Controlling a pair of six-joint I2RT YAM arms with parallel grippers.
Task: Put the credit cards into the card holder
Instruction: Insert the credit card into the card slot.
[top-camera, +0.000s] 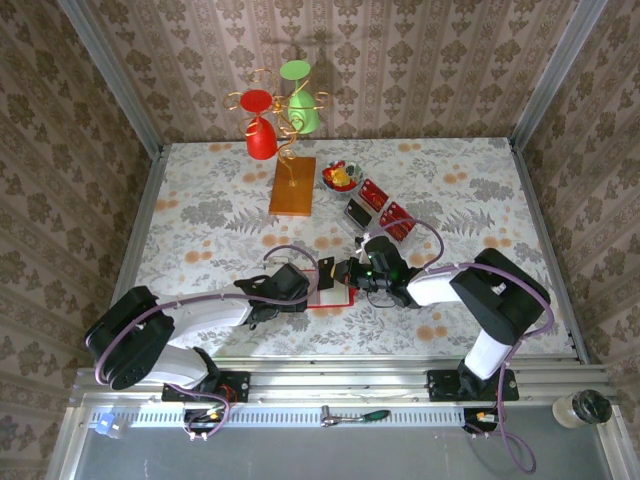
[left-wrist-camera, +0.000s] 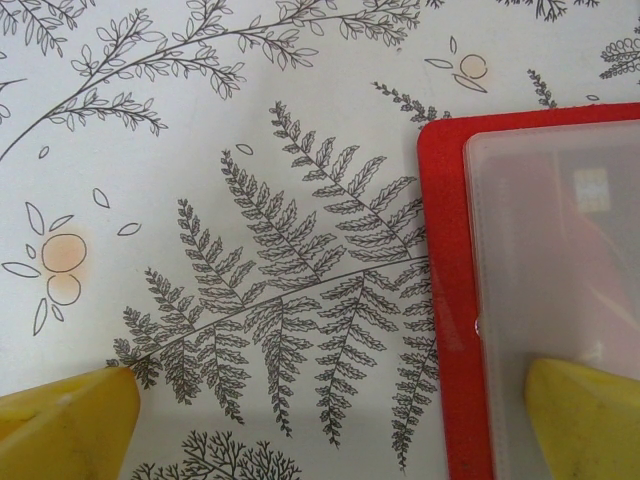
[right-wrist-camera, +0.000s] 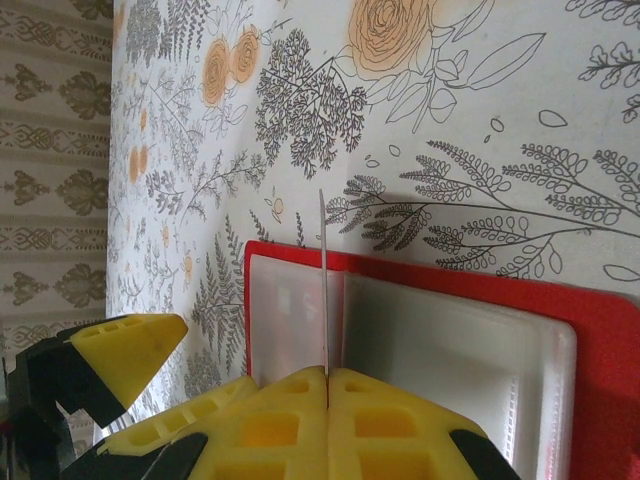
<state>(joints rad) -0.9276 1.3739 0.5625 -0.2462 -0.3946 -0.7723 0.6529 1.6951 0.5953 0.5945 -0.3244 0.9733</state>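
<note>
Down at the near edge, a green-handled tool (top-camera: 374, 415) lies on the rail in front of the arm bases, with a lidded cup (top-camera: 584, 408) off to the right. Up onto the flowered tablecloth (top-camera: 200, 220), and both arms reach in toward the middle. The left gripper (left-wrist-camera: 328, 428) has its jaws spread wide. One yellow fingertip (left-wrist-camera: 70, 425) is over bare cloth and the other is over the pale inside of the card holder (left-wrist-camera: 448, 300), so it straddles the holder's left edge. Whether that fingertip actually presses down, I can't tell. The holder lies open and flat near the front of the table at the centre, between the two grippers, with a red border framing the pale pockets. Over to the right gripper (right-wrist-camera: 328, 385): jaws pressed together, pinching a credit card (right-wrist-camera: 323, 270). From the wrist the card shows edge-on, a thin line running out from the fingertips over the holder's pale inside toward its red rim. Whether it touches the holder is not clear. Further back, right of centre, the other cards (top-camera: 398, 222) sit in a group, two red and one black, well apart from the holder. Just behind them is a small bowl (top-camera: 340, 177) of red and yellow bits. To the left of that, an orange wooden base (top-camera: 292, 185) carries a gold wire stand holding a red glass (top-camera: 260, 135) and a green glass (top-camera: 303, 105). The patterned wall (top-camera: 400, 60) closes off the back.
</note>
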